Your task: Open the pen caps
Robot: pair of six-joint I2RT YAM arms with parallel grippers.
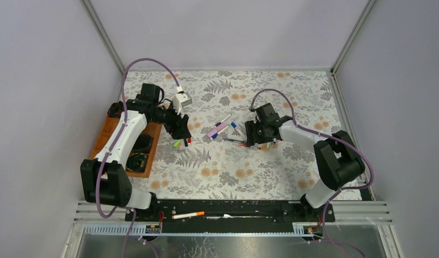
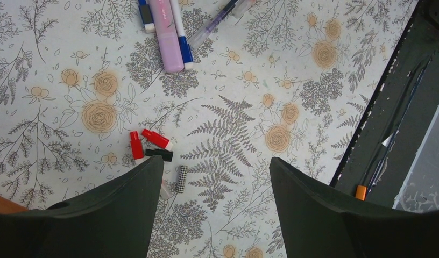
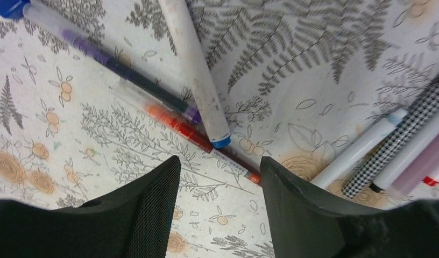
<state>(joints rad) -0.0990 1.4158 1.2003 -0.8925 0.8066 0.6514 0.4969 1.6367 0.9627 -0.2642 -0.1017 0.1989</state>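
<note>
Loose caps (image 2: 156, 138) lie on the counter (image 2: 56, 54) just beside the left end effector (image 2: 216, 167), which gapes wide and empty. The pens (image 3: 196, 75) crowd under the right end effector (image 3: 220, 161), also open, holding nothing. Pens seem light, stiff and slick: pinch mid-barrel, pulling any cap at its end. Touching, overlapping neighbours hamper a clean grip.
</note>
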